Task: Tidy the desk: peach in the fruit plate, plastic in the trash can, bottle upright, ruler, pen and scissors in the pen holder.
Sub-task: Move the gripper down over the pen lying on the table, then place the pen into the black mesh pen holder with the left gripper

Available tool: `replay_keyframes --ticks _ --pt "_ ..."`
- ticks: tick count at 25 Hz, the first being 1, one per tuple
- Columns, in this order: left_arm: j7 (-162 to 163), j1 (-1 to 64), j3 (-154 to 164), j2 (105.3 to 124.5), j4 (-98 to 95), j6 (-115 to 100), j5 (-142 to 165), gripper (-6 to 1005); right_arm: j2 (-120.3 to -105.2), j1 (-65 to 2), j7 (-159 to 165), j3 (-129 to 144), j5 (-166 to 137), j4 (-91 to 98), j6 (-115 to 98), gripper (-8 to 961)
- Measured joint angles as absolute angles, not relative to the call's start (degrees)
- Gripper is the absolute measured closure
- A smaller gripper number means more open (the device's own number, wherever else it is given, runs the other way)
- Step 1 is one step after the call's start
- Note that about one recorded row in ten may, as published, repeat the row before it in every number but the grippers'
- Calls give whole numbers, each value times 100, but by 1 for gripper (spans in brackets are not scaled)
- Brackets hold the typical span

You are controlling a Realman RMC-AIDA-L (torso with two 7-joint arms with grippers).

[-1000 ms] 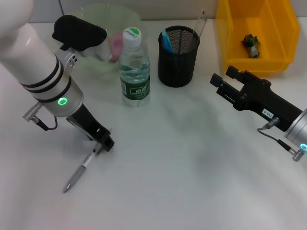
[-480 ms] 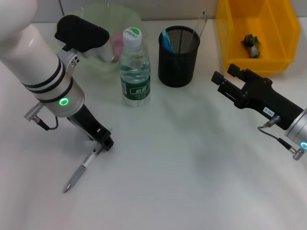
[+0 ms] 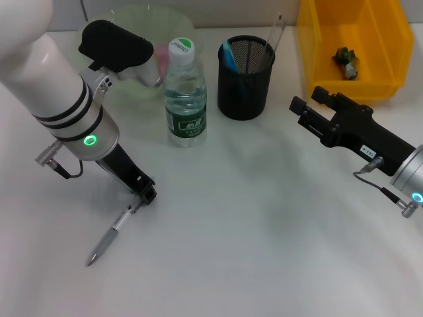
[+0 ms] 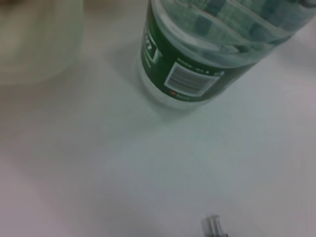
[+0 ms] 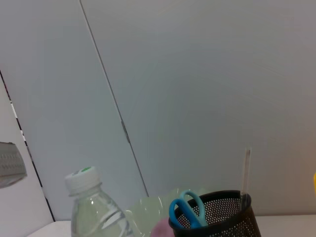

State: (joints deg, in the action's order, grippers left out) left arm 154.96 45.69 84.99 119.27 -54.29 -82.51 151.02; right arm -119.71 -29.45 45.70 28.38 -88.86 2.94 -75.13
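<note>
- Desk [image 3: 264,231] nearly tidy: bottle [image 3: 184,99] upright, scissors [image 3: 228,53] and ruler [image 3: 276,33] already in pen holder [image 3: 245,78].
- I have left gripper [image 3: 147,195] low, touching the pen's [image 3: 112,232] upper end; its fingers are closing.
- Right gripper [image 3: 305,113] parked, apart from everything.
- Next, I judge: grip pen, carry to holder.
</note>
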Motion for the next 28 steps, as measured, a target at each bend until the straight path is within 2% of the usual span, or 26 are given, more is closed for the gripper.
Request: replay_keyframes --ticks 13,28 --pt "15461 4579 8499 11924 -5383 -8179 15103 661 -11971 -3021 4570 2822 -8886 305 -7430 350" --pt "15331 4629 8506 11918 -5365 -8129 15144 808 -11971 -3083 4570 2753 -8876 305 -7382 350"
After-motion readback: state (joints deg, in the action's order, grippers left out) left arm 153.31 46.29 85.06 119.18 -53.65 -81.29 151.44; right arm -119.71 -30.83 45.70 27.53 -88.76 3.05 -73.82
